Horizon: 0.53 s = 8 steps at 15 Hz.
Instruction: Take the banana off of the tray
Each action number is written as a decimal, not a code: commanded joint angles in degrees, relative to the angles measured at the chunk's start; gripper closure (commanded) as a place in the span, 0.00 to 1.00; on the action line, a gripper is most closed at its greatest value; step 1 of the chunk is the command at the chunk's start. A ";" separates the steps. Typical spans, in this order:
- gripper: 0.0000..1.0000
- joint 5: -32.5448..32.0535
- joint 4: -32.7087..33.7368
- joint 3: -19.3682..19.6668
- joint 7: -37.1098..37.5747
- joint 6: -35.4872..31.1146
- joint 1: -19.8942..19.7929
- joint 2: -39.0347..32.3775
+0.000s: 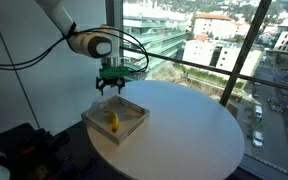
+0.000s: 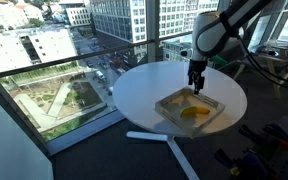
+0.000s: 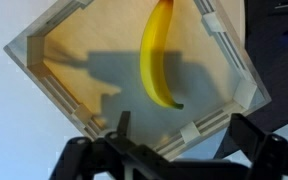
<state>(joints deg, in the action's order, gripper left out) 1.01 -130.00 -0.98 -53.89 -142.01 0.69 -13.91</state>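
The banana (image 3: pixel 159 55) is yellow with a dark tip and lies flat inside the tray (image 3: pixel 227 60), a square one with light wooden edges and a pale base. Both exterior views show the banana (image 1: pixel 113 121) (image 2: pixel 192 113) in the tray (image 1: pixel 99 131) (image 2: pixel 174 114) near the edge of the round white table (image 1: pixel 189 125). My gripper (image 1: pixel 111 86) (image 2: pixel 195 82) hangs just above the tray's far rim, pointing down. In the wrist view the gripper (image 3: pixel 184 135) is open, its dark fingers (image 3: pixel 122 126) spread over the tray's corner with nothing between them.
The tray sits close to the table's rim (image 2: pixel 134 95). Large windows with a railing (image 1: pixel 214 70) stand right behind the table. Dark equipment and cables (image 1: pixel 14 150) (image 2: pixel 269 150) crowd the floor by the arm's base. White table legs (image 2: pixel 169 140) show below.
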 commanded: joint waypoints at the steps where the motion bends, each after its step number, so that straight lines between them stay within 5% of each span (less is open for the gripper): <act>1: 0.00 -0.97 1.42 -1.19 1.09 -1.56 -1.42 -2.05; 8: 0.00 -1.34 2.22 -1.52 1.08 -4.16 -2.53 -5.55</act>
<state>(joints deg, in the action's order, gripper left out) 1.00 -129.35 -1.45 -53.90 -145.24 -0.43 -17.64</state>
